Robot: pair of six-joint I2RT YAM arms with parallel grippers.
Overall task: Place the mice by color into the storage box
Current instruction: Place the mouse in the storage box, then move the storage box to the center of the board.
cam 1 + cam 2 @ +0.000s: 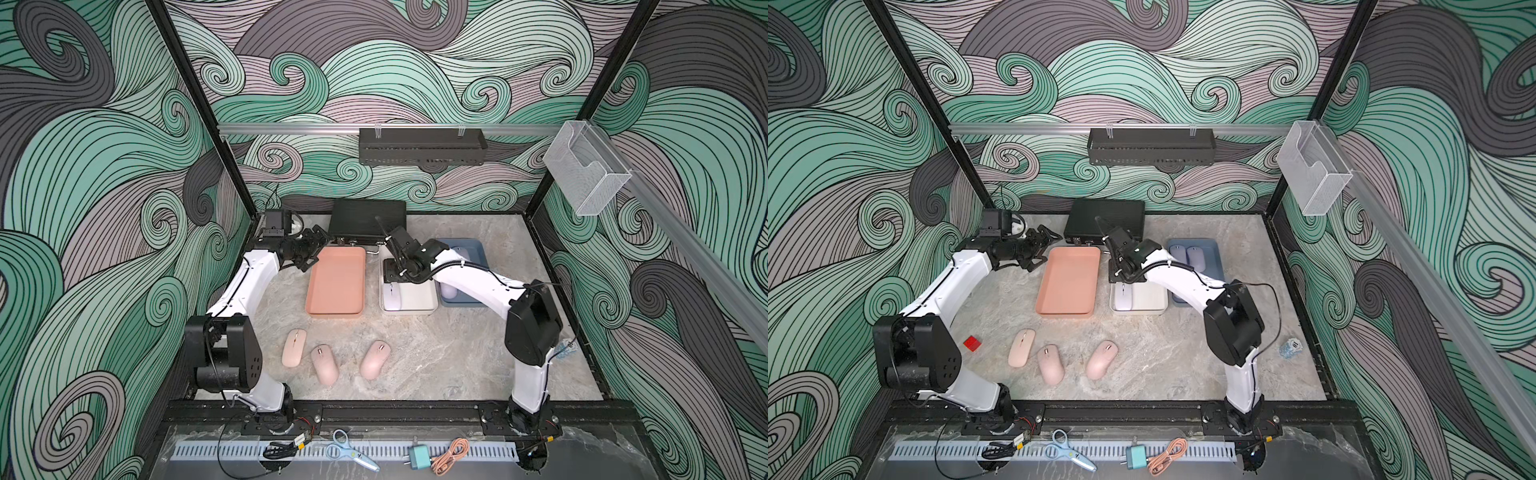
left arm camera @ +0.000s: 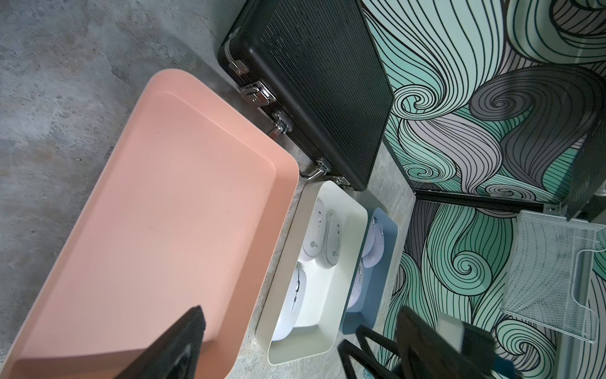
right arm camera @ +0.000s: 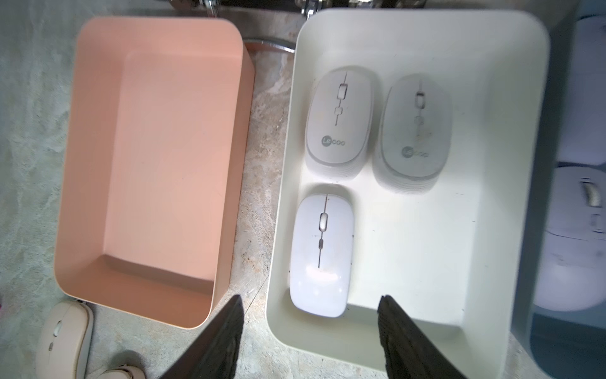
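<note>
The grey marbled tabletop (image 1: 457,353) carries three trays in a row toward the back: a salmon-pink tray (image 1: 336,282), a white tray (image 1: 419,297) set a little apart from it, and a slate blue tray (image 1: 477,249) close against the white one; a black briefcase (image 1: 368,218) lies flat behind them by the back wall; nearer the front, the left pink mouse (image 1: 294,348), middle pink mouse (image 1: 325,364) and right pink mouse (image 1: 375,359) lie apart in a loose row; in a top view a small red block (image 1: 972,343) lies near the left edge; a small blue-and-white item (image 1: 1290,348) lies near the right edge.

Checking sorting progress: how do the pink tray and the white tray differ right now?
The pink tray is salmon and empty; the white tray is off-white and holds three whitish mice. Both are shallow rounded rectangles, side by side.
</note>
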